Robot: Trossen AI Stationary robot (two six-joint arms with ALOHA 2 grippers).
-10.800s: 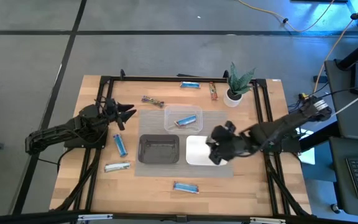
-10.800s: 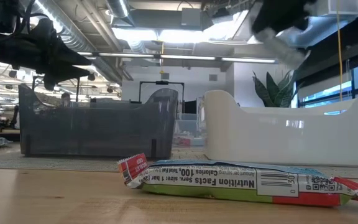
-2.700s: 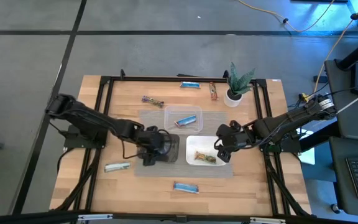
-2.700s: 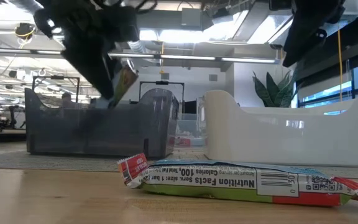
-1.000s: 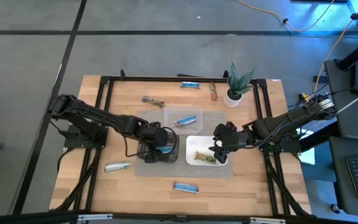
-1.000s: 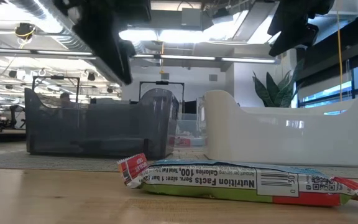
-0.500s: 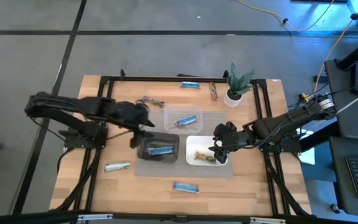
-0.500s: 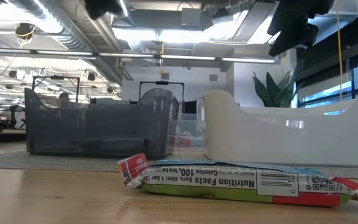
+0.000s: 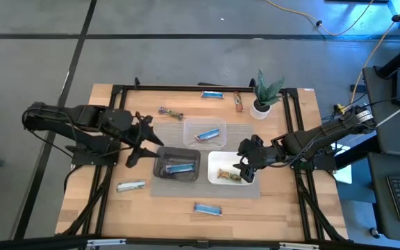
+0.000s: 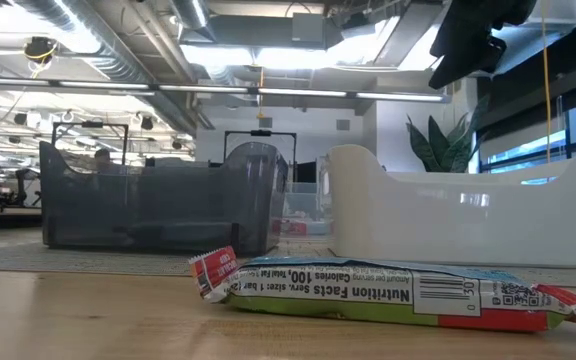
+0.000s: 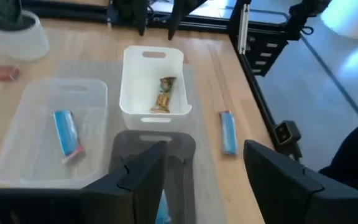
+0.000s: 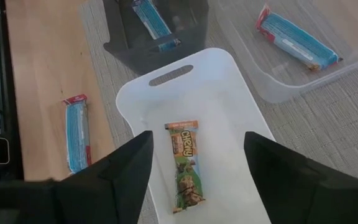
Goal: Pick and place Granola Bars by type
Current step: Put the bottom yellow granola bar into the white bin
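Observation:
My left gripper (image 9: 146, 144) (image 11: 201, 186) hangs open and holds nothing, just left of the black tray (image 9: 164, 169), where a blue bar (image 9: 180, 167) lies flat. My right gripper (image 9: 245, 169) (image 12: 197, 177) hovers open over the white tray (image 9: 217, 161), above a green-brown bar (image 12: 185, 165) lying on the tray's floor. The clear tray (image 9: 217, 126) holds another blue bar (image 9: 208, 135). Loose bars lie flat on the table: a silvery one (image 9: 130, 185), a blue one (image 9: 207, 208) at the near edge, a blue one (image 9: 212, 95), an orange-brown one (image 9: 238, 102) and a brown one (image 9: 171, 112).
A small potted plant (image 9: 262, 94) stands at the far right. A grey mat (image 9: 165, 130) lies under the three trays. Black frame rails (image 9: 113, 104) run along the table's left, right and far sides. In the low view the near blue bar (image 10: 388, 290) lies before the trays.
My left gripper has risen from over the black tray and drawn back toward the table's left edge, tipping up nearer to level. It stays open. The blue bar stays lying in the black tray.

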